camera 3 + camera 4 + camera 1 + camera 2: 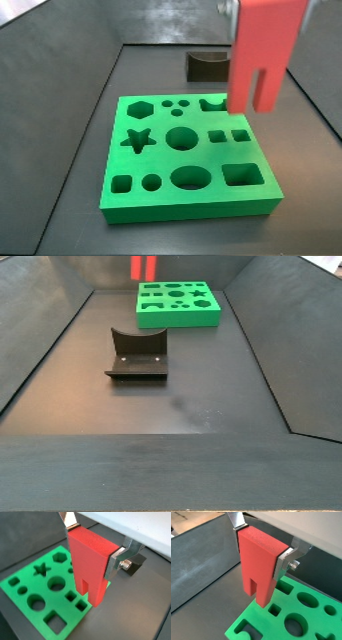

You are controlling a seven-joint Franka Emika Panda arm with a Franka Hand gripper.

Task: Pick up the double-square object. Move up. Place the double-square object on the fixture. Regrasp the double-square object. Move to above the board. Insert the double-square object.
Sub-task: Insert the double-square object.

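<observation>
Double-square object [90,559], red, hangs upright between the silver fingers [122,559] of the gripper [93,534], which clamps its upper end; its two prongs point down over the green board [27,587]. In a wrist view the prongs [261,587] hover above the board's [288,619] edge, apart from it. In a side view the block [267,55] hangs over the board's [187,200] far right part, with the dark fixture [207,67] behind. In a side view the fixture [138,356] stands nearer than the board [178,311].
</observation>
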